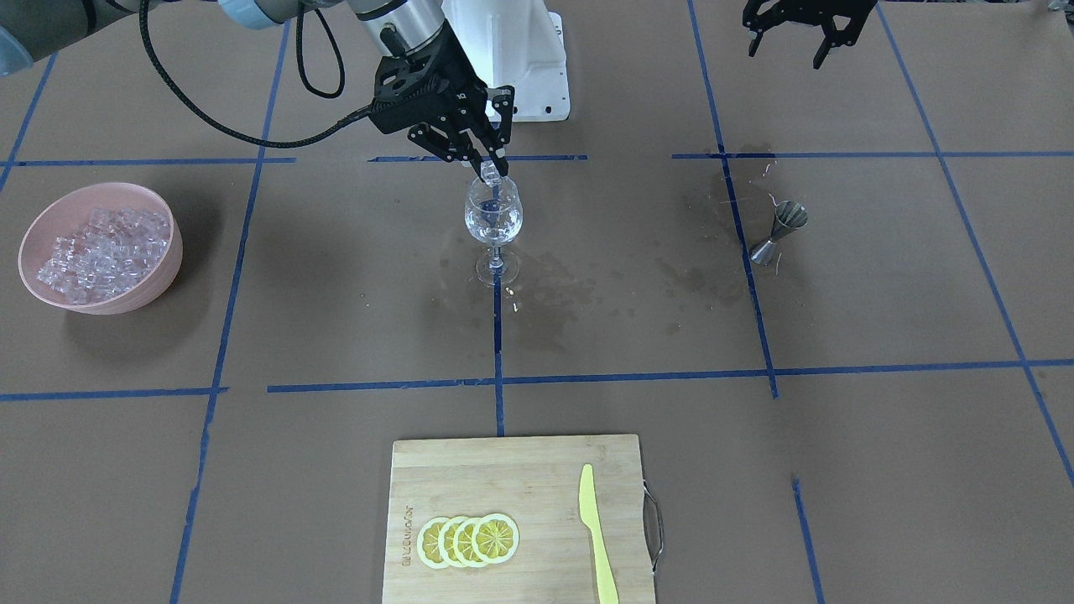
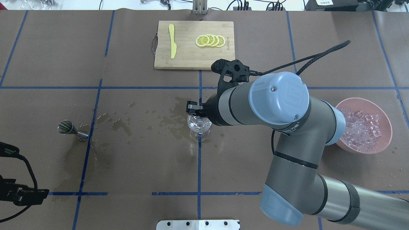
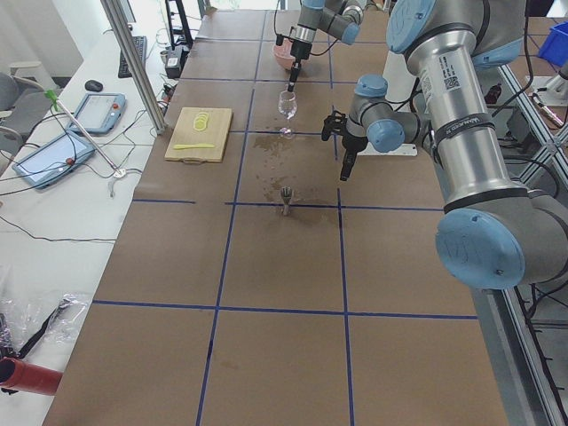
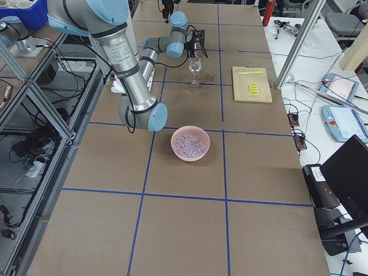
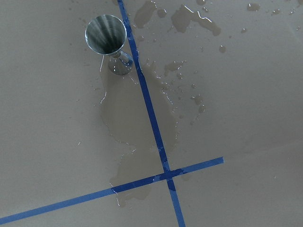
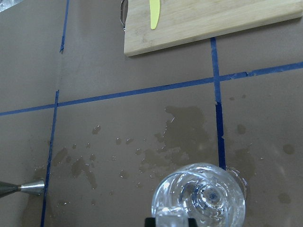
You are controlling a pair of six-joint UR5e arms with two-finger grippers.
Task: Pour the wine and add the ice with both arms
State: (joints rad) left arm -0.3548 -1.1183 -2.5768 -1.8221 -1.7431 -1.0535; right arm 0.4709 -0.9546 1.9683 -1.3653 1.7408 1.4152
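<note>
Ice cube (image 1: pixel 489 174) pinched between right jaws, above wine glass (image 1: pixel 493 216)

The right arm (image 2: pixel 287 127) is seen extended from the lower right, with the right gripper (image 2: pixel 195 111) held directly above a wine glass (image 2: pixel 198 127); its fingers (image 2: pixel 191 107) are mostly hidden under the arm. Wet patches (image 2: pixel 169 119) are spread left of the glass. A pink bowl (image 2: pixel 388 140) filled with ice (image 2: pixel 361 127) is set at the right, a metal measuring cup (image 2: pixel 71 129) at the left. On the far side a wooden board (image 2: pixel 188 57) is laid, bearing a yellow knife (image 2: pixel 173 44) and lemon slices (image 2: pixel 211 40). The left gripper (image 2: pixel 19 195) is cut off at the left edge.
</note>
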